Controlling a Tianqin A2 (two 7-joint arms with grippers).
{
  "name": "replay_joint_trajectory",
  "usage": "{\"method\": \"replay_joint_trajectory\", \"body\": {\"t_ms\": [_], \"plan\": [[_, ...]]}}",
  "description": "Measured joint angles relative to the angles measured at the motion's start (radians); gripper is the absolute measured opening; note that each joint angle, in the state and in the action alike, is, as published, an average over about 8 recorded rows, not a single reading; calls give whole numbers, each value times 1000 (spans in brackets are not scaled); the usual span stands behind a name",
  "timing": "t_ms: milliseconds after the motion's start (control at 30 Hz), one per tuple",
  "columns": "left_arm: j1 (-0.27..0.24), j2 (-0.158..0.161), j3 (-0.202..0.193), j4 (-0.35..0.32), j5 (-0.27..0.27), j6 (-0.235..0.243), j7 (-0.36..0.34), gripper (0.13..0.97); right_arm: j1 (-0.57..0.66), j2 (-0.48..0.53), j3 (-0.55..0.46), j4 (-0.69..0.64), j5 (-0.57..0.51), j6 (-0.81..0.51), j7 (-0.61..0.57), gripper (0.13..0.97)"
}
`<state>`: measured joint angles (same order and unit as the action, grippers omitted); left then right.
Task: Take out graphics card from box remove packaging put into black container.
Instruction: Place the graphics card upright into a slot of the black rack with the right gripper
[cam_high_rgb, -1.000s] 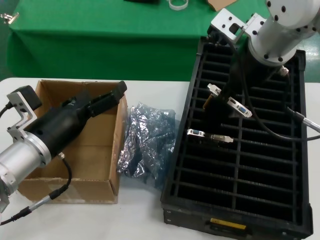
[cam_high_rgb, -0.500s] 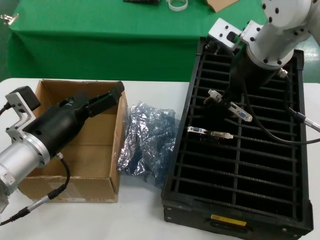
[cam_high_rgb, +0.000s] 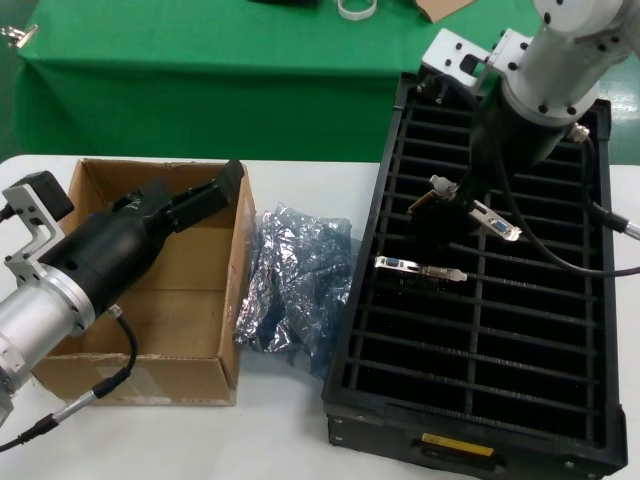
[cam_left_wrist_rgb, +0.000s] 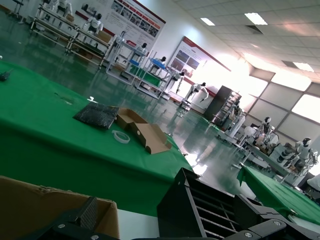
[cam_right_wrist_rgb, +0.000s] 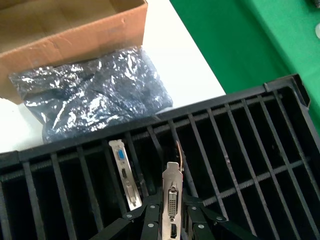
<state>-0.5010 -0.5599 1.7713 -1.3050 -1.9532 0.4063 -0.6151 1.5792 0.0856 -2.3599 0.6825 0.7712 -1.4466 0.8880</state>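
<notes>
Right claw (cam_high_rgb: 447, 203) has shifted rightward — seemingly gripping graphics card (cam_right_wrist_rgb: 171, 197) over black container (cam_high_rgb: 590, 300).

A white tabletop (cam_high_rgb: 300, 440) fills the lower frame; the box (cam_high_rgb: 190, 300) sits at left, the packaging (cam_high_rgb: 295, 285) lies crumpled in the middle touching the box, and the black container (cam_high_rgb: 480, 400) stands at right

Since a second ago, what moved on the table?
The right pincer, shut on the graphics card, carried it a little toward the robot's right over the black container and tilted it. The left pincer edged slightly farther over the box. The packaging and the other card stayed put.
</notes>
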Motion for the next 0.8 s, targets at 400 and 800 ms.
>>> {"method": "replay_joint_trajectory", "body": {"t_ms": [400,800], "plan": [[13,-1,-7,-21,-10,2,7,966,69,-35,5,-168,47,46,-132,190],[-16,19,-36,36,-30,34,59,966,174,-82,-193,-421,351,209,-345,190]]}}
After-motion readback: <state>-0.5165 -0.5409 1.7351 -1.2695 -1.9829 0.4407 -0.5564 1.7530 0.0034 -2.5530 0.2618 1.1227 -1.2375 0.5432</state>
